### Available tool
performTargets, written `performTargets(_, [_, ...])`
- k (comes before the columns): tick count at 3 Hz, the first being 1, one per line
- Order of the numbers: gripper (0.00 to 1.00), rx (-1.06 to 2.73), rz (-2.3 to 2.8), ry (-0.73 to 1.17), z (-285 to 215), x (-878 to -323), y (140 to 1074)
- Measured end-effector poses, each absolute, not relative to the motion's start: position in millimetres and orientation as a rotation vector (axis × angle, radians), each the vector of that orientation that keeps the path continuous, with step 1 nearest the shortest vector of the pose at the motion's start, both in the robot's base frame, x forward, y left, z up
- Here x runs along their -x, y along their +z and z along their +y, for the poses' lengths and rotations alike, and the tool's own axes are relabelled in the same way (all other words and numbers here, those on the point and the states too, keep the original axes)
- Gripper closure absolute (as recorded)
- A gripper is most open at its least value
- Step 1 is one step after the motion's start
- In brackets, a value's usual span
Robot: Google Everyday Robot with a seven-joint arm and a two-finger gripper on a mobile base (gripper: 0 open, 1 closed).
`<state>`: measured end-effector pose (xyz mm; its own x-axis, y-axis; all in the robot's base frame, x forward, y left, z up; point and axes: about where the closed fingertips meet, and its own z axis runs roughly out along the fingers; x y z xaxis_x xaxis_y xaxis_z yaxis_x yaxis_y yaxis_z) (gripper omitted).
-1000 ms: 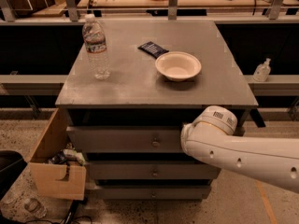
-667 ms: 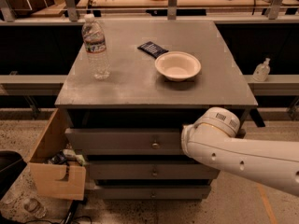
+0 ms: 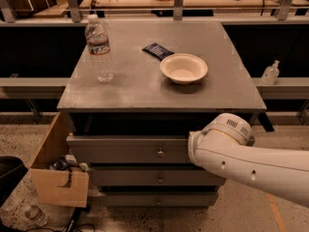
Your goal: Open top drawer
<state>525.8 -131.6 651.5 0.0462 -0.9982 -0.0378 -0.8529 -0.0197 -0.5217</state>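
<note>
The grey bench (image 3: pixel 145 88) stands on a speckled floor (image 3: pixel 19 139). Under its top we see the top drawer (image 3: pixel 120 150), sticking out past the two below. The white arm (image 3: pixel 241 158) covers its right end and hides the tool; open or closed, we cannot tell. A bottle (image 3: pixel 99 50) and bowl (image 3: pixel 184 67) stand above.

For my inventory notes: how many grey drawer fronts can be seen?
3, stacked: top drawer, middle drawer, bottom drawer. The white arm crosses the top one's right end; the claw is hidden behind it.
</note>
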Motion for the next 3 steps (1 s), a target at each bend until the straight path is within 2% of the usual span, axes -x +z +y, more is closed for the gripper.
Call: performTargets(3, [1.0, 1.942, 1.861, -0.475, -131.0, -527.6, 650.4])
